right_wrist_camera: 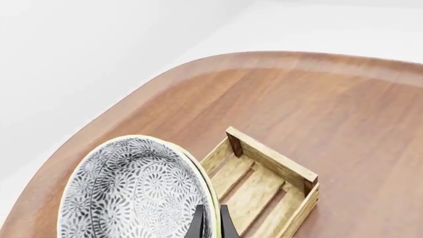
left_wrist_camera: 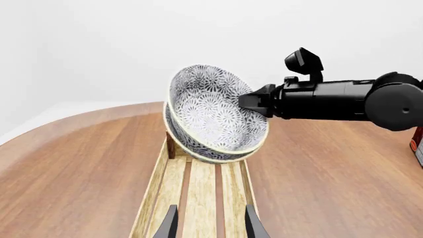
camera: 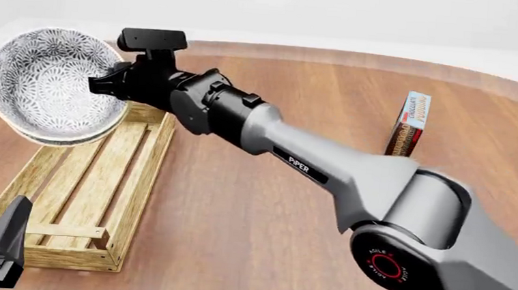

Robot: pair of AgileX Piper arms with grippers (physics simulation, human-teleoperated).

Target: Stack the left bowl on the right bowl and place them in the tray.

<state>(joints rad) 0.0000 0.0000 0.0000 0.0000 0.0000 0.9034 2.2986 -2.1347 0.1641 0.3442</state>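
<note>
We count two round, grey-and-white speckled ceramic bowls (camera: 49, 82), nested one inside the other so that only their two rims tell them apart. We count one long rectangular light-wood slatted tray (camera: 83, 187). We see one upright, narrow printed cardboard box (camera: 408, 125) standing on the one brown wooden table (camera: 264, 207). We count two robot arms: one grey and black right arm (camera: 330, 170), and one left arm, of which only the black gripper (camera: 1, 243) shows.
</note>
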